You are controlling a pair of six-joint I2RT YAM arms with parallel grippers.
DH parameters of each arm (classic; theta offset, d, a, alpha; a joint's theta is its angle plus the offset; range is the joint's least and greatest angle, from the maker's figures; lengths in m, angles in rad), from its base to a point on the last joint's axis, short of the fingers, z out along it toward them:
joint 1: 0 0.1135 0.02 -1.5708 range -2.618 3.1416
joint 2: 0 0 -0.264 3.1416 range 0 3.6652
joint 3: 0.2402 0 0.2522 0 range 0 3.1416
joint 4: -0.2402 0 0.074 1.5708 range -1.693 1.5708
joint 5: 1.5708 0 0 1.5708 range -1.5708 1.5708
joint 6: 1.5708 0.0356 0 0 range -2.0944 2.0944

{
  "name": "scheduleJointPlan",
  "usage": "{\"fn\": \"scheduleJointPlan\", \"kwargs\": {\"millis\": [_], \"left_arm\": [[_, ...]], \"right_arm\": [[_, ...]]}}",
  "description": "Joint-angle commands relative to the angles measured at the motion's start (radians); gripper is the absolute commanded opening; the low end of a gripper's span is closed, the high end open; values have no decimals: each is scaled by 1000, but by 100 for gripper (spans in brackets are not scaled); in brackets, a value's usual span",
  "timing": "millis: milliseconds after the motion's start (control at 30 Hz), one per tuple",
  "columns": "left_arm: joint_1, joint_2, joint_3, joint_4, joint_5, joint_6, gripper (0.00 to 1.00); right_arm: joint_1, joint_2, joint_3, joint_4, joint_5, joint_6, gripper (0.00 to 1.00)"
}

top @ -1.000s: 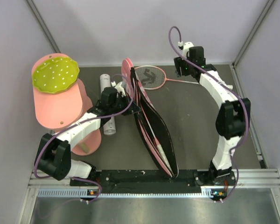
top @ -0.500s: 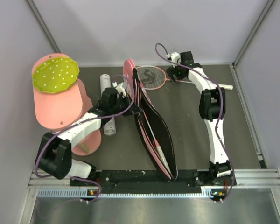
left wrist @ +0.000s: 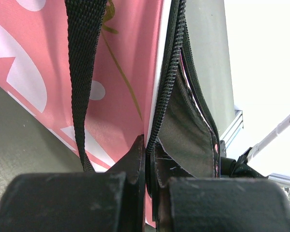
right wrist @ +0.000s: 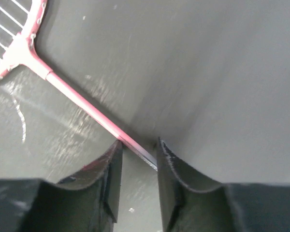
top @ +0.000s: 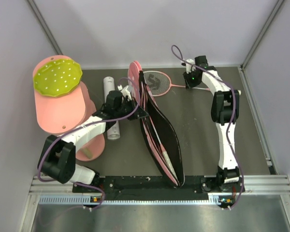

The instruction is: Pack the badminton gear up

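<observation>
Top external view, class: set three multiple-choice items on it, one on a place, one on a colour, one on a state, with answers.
1. The white tube lies: A) left of the pink bag; B) inside the bag; C) right of the bag.
2. The racket frame is: A) blue; B) pink; C) green.
3. The left claw is: A) wide open; B) out of view; C) shut on the bag's zip edge.
Answers: A, it lies on the bag's left; B, a pink rim rings the strings; C, it pinches the edge.
</observation>
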Motion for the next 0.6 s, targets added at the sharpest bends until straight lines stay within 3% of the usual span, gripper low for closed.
{"fn": "scheduleJointPlan", "kwargs": {"millis": [0,67,267,400,533,567], "left_arm": [[-4,-25,17,9,25,-4,0],[-6,-42,22,0,23,-2,0],[-6,-77,25,-17,27,-8,0],[-7,-103,16,-18,30,-13,0],[-7,-128,4,-21,17,-13,0],[-7,-137,-2,-20,16,-19,0]], "right_arm": [[15,-122,-121,-98,57,104,22],[27,-175,-198,-98,117,150,13],[61,-356,-457,-82,175,278,0],[62,-459,-634,-46,128,447,0],[67,-559,-782,39,-5,498,0],[67,-585,-807,56,-9,501,5]]}}
